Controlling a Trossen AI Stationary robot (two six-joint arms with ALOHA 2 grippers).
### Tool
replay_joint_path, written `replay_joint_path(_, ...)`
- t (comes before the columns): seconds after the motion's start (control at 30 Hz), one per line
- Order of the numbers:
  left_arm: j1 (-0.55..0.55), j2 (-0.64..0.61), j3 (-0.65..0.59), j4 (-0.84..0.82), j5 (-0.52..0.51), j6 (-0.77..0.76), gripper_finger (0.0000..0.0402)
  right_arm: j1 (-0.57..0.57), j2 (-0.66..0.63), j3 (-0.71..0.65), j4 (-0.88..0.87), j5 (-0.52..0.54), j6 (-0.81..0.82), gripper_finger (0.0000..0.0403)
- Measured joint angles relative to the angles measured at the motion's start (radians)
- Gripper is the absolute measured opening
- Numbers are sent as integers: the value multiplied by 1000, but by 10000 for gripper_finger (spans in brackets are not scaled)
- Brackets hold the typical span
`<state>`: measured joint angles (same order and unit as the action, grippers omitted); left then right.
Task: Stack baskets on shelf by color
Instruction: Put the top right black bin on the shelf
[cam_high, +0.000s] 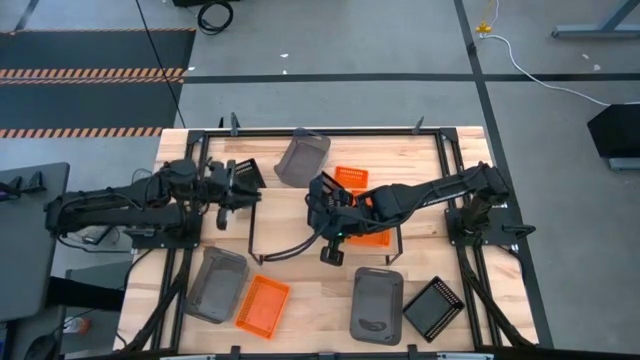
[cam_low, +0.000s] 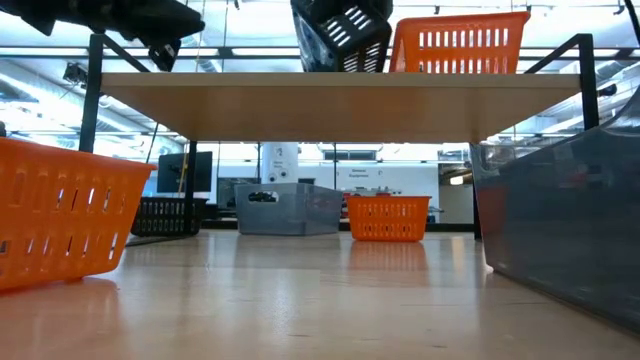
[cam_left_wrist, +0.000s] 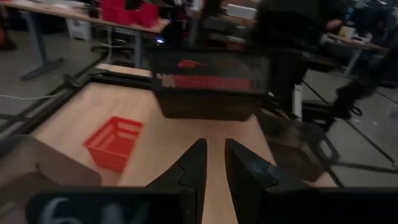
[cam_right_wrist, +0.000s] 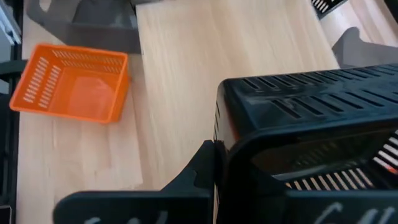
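Observation:
The shelf (cam_high: 285, 215) (cam_low: 330, 105) stands mid-table. An orange basket (cam_high: 372, 236) (cam_low: 460, 45) sits on it. My right gripper (cam_high: 333, 218) is shut on a black perforated basket (cam_right_wrist: 311, 124) (cam_low: 340, 35), held tilted over the shelf beside the orange one. My left gripper (cam_high: 238, 190) (cam_left_wrist: 215, 171) hovers at the shelf's left end, slightly open and empty, next to another black basket (cam_high: 250, 172). On the table lie grey baskets (cam_high: 302, 155) (cam_high: 215, 285) (cam_high: 377, 303), orange baskets (cam_high: 350, 178) (cam_high: 263, 305) and a black basket (cam_high: 433, 308). My right gripper holds the black basket by one wall near its rim (cam_right_wrist: 222, 152). One finger (cam_right_wrist: 200, 168) lies against the outside of that wall; the basket hides the other finger. The basket is tilted above the shelf board; I cannot tell whether its lower edge touches the board.
The shelf's thin black legs (cam_high: 255, 240) and the black frame rails (cam_high: 440, 150) around the table stand near both arms. Bare shelf board lies left of the orange basket. The table's near and far strips hold the loose baskets.

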<state>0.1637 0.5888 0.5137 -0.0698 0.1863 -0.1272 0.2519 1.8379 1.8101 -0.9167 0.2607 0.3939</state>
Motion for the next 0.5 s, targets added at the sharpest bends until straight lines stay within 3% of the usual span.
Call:
replay_joint_path(0.27,-153,1,0,-4,-167,27,60,-1,-5,0,-30,-46,22,22)
replay_joint_path(0.5,-171,1,0,19,-210,53,61,-1,-5,-1,-99,-41,14,37)
